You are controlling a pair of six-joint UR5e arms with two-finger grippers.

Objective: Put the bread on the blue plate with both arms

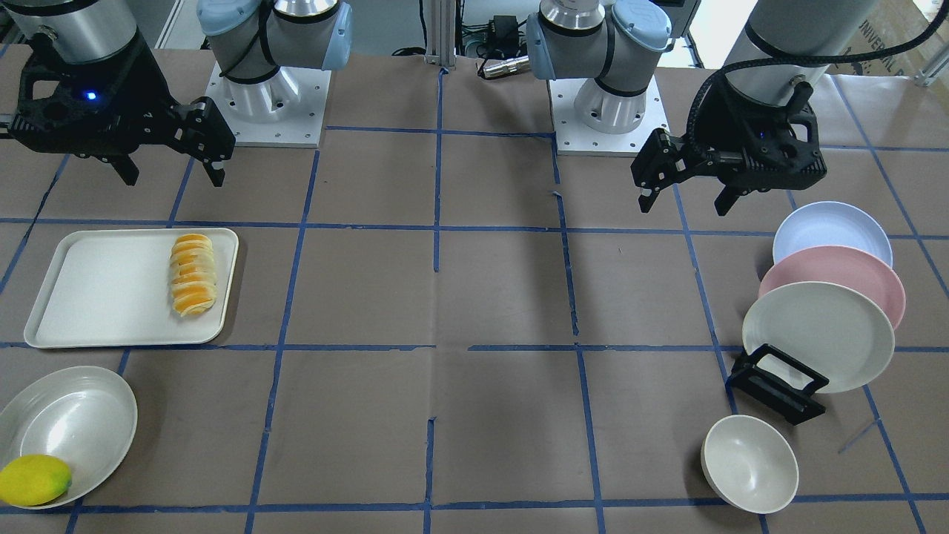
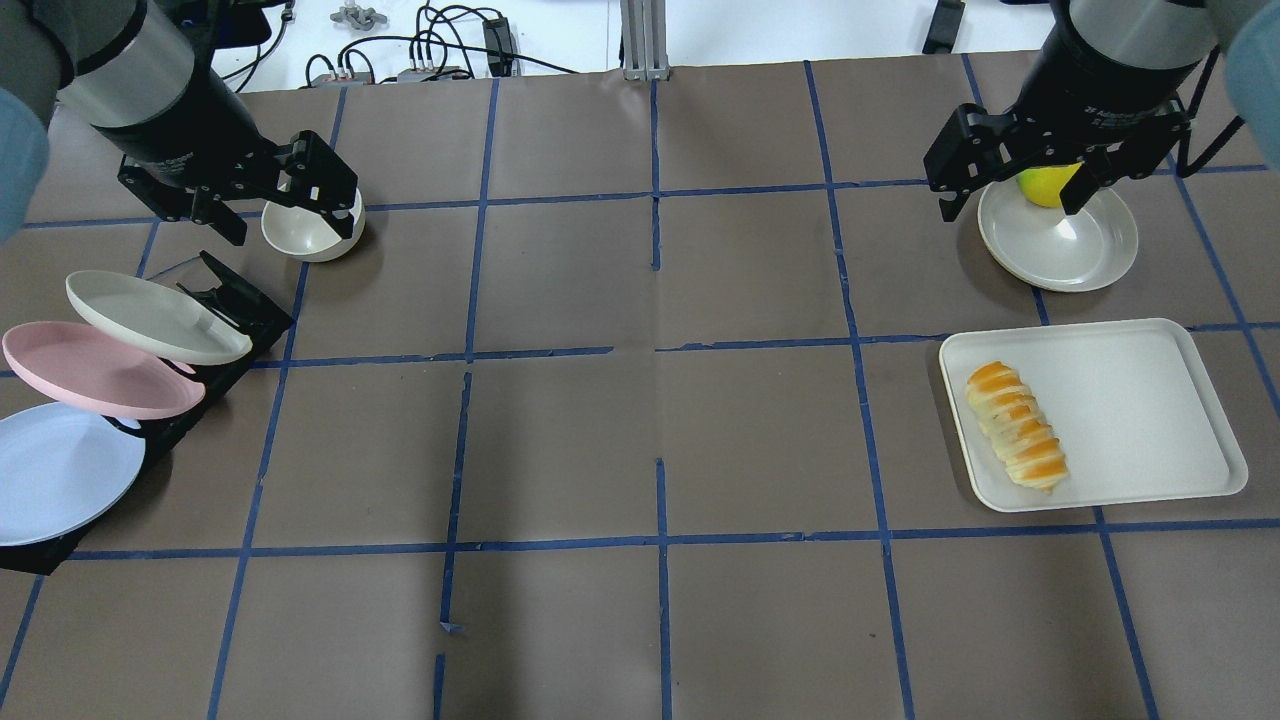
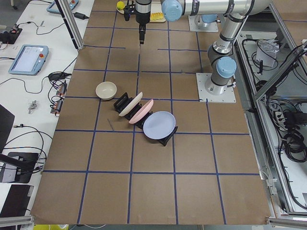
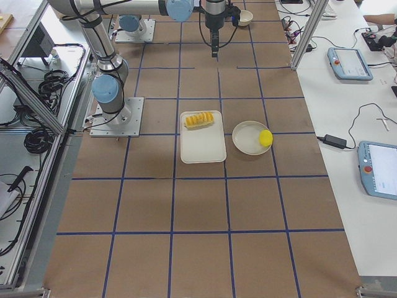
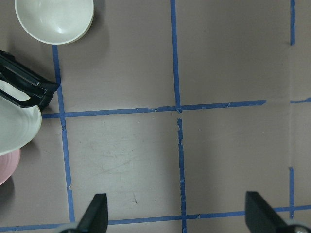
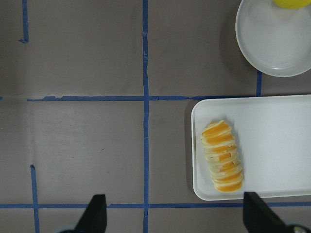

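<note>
The right fingers (image 6: pixel 97 213) and left fingers (image 5: pixel 97 214) both hang spread and empty above the counter (image 2: pixel 650 430). The left should probably draw the blue plate (image 2: pixel 50 470) from the rack (image 2: pixel 240 300) by its rim and lay it flat. The right should close across the bread's (image 6: pixel 222 156) short width. This ridged orange-and-cream loaf lies along the tray's (image 6: pixel 282 145) inner side.

plates (image 1: pixel 827 230) 4 | bowl (image 1: pixel 749 463) 1 | tray (image 1: pixel 96 289) 1 | bread (image 1: pixel 193 274) 1 | lemon (image 1: pixel 33 480) 1
</note>
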